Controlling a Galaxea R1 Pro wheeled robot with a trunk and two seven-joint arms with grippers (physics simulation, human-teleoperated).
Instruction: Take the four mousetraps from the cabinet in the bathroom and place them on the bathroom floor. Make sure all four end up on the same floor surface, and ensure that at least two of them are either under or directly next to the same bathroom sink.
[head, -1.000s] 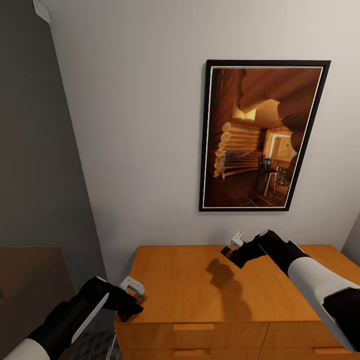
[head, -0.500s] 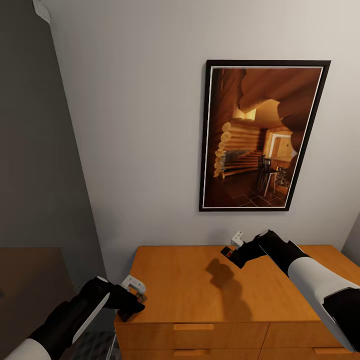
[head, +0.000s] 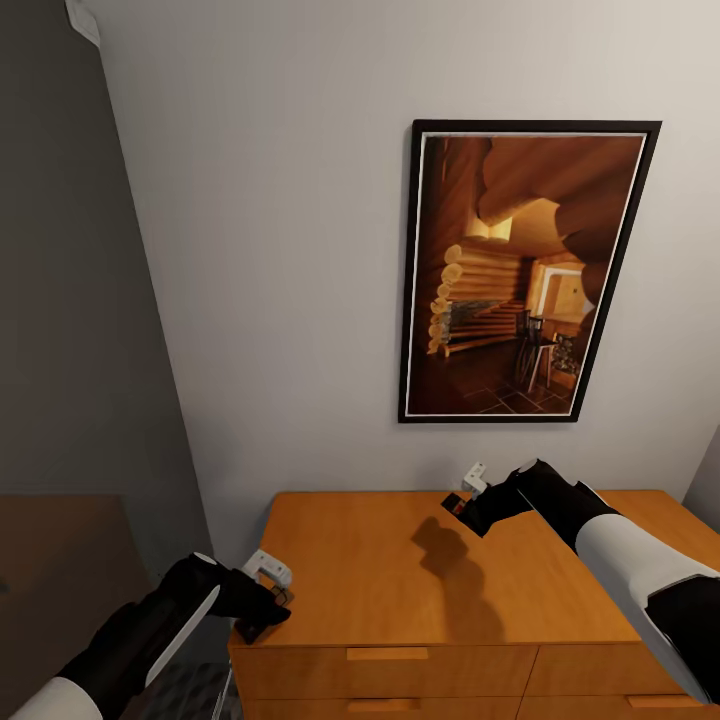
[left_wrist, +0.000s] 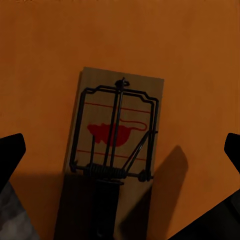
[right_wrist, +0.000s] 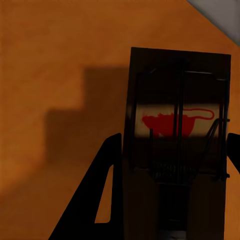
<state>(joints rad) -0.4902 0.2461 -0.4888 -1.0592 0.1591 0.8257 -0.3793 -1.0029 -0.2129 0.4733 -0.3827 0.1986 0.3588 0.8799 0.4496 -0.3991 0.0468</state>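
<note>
The orange-brown cabinet (head: 380, 570) stands against the wall below me. One mousetrap (left_wrist: 115, 135), a tan board with dark wire and a red mark, lies flat on the cabinet top (left_wrist: 45, 60). My left gripper (head: 272, 592) hovers open over it at the top's front left corner, its dark fingers (left_wrist: 11, 152) wide apart on either side. My right gripper (head: 462, 502) hangs above the back of the top, casting a shadow there. It is shut on a second mousetrap (right_wrist: 175, 125), whose long edges sit against the fingers (right_wrist: 107, 185).
A framed log-cabin picture (head: 525, 270) hangs on the white wall behind the cabinet. A darker grey wall (head: 70, 350) runs along the left. Drawer fronts with a bar handle (head: 386, 653) face me, all closed. A strip of floor (head: 190, 695) shows beside the cabinet.
My left gripper has shifted slightly away from the cabinet's front left corner. The right arm and its mousetrap have not moved.
</note>
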